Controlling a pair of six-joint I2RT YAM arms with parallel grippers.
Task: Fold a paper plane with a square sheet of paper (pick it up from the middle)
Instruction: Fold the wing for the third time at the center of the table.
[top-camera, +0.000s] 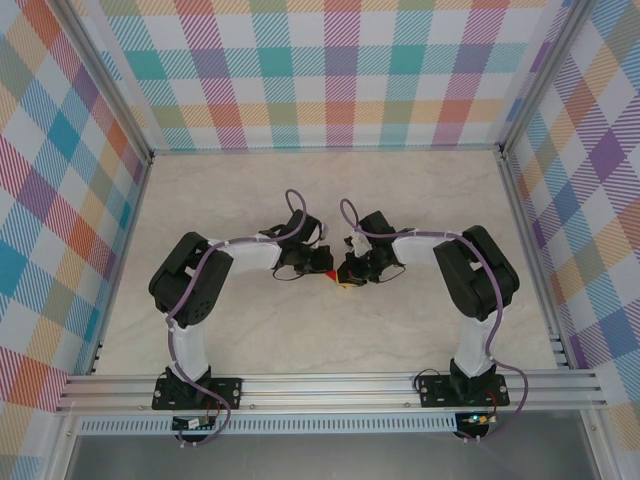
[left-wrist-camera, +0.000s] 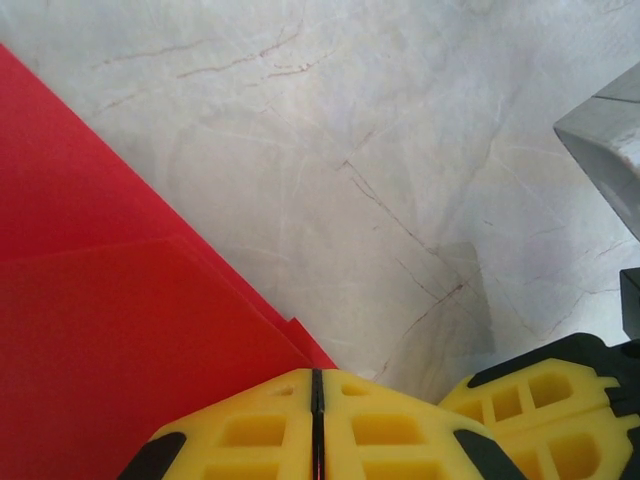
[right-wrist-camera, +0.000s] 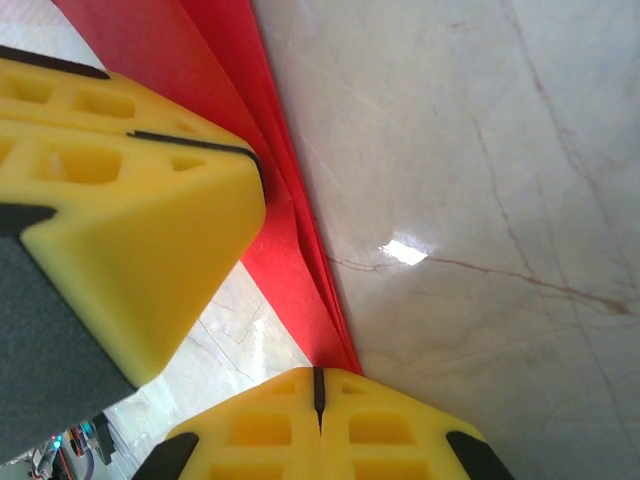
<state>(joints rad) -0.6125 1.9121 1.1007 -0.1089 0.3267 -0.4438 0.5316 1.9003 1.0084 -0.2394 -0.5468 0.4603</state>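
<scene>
Square sheet of paper (left-wrist-camera: 120, 330): bright red, creased into overlapping layers, raised edge-on at mid-surface (left-wrist-camera: 400, 150) between the two arms.
Left end effector (left-wrist-camera: 314, 420): clenched, with a corner of the paper running into its seam.
Right end effector (right-wrist-camera: 318, 420): clenched on the paper's lower tip, just beside the left one.
Step, by my judgement: setting a fold.
Doing it well: pinch firmly, line up the edges and move both arms together, since thin paper slips or tears.

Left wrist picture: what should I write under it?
Left tool pinches a corner of the folded red paper over a pale marbled table, right tool close by.
</scene>
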